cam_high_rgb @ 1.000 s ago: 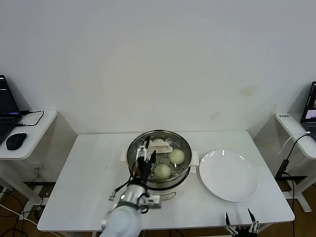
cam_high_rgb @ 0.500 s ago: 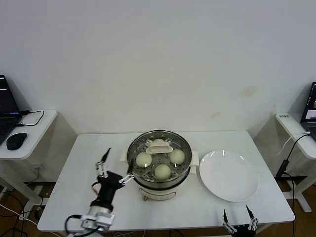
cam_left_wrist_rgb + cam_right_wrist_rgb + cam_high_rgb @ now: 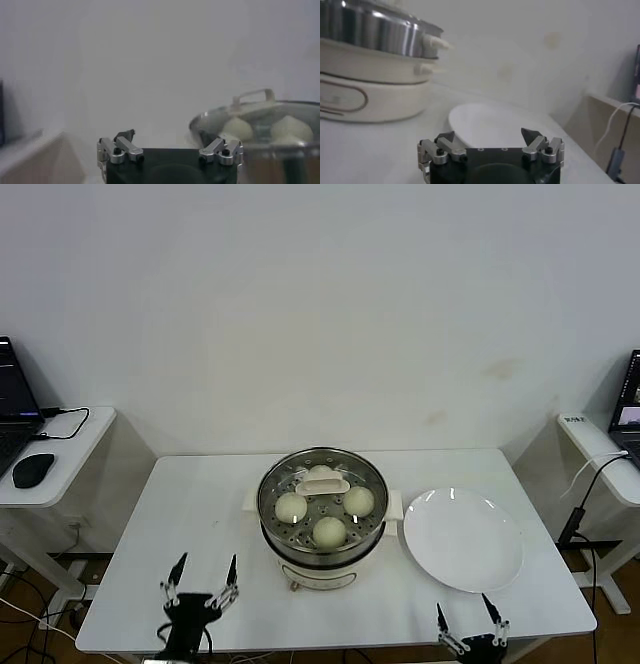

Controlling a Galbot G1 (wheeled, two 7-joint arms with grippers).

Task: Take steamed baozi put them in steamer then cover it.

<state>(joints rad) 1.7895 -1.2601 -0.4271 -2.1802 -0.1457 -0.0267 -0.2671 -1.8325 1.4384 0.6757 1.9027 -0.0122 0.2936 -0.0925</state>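
The steamer point(image 3: 322, 552) stands mid-table on its cream-white base. The glass cover sits on it, with its white handle point(image 3: 322, 483) at the back of centre. Three steamed baozi point(image 3: 291, 507) point(image 3: 359, 500) point(image 3: 329, 531) show through the glass. A fourth is partly hidden behind the handle. My left gripper point(image 3: 200, 584) is open and empty, raised over the table's front left, apart from the steamer. Its wrist view shows the covered steamer point(image 3: 260, 125) with baozi point(image 3: 291, 129) inside. My right gripper point(image 3: 466, 626) is open and empty above the front right edge.
A flat white plate point(image 3: 463, 538) lies to the right of the steamer, with nothing on it; it also shows in the right wrist view point(image 3: 490, 122). Side desks with laptops and a mouse point(image 3: 32, 470) stand to either side of the table.
My left arm has drawn back from the steamer's left rim to the table's front left, with its gripper open. The cover stays on the steamer. My right gripper has shifted slightly left.
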